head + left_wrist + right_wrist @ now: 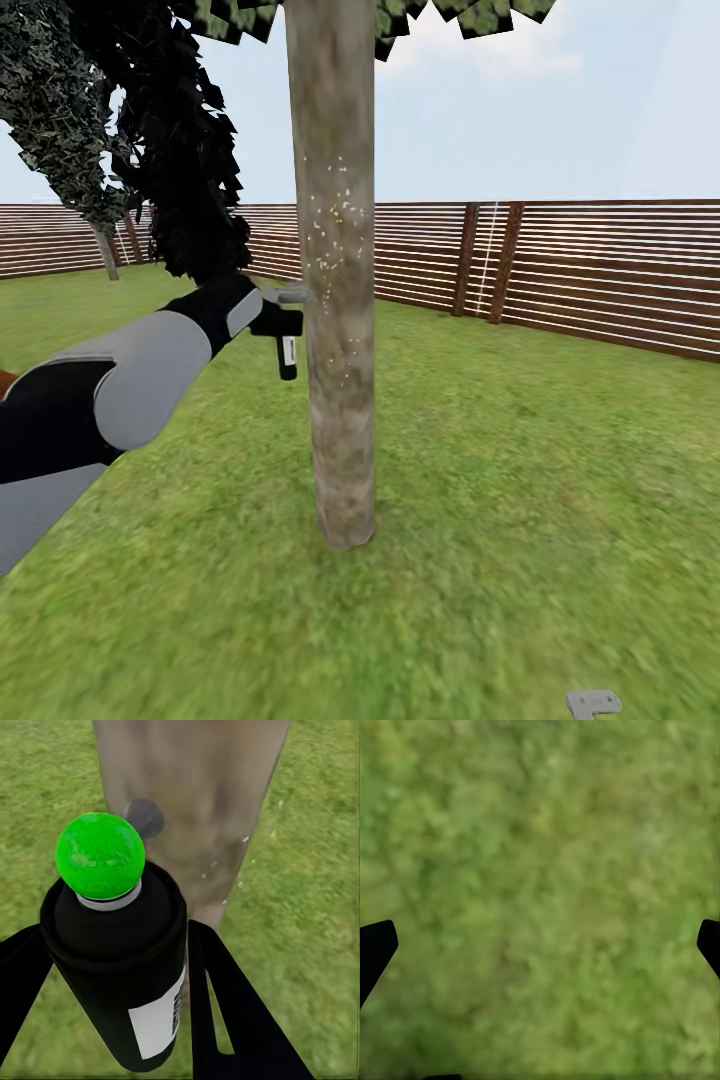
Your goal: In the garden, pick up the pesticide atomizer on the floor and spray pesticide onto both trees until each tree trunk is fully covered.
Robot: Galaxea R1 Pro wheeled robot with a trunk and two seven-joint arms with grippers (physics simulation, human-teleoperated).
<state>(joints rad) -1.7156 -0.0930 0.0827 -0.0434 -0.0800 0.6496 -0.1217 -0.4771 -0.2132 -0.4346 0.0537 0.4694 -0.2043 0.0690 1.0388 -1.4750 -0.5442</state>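
The left gripper pinched the pesticide atomizer, its dark fingers pressed against either side of the black body with the white label. In the head view the left gripper was held out at about nine o'clock of the tree trunk, just beside the bark, with the pesticide atomizer hanging below the wrist; its outline there was small and hard to read. The green ball on top and a blurred grey nozzle pointed at the trunk in the left wrist view, where the bark was out of focus. Pale specks dotted the trunk's middle stretch. The trunk's top and most of the canopy were cut off at twelve o'clock. The right gripper was spread wide over blurred lawn, only the tips of its fingers showing. A brown slatted fence ran behind, and a small grey object at five o'clock was cut off by the edge.
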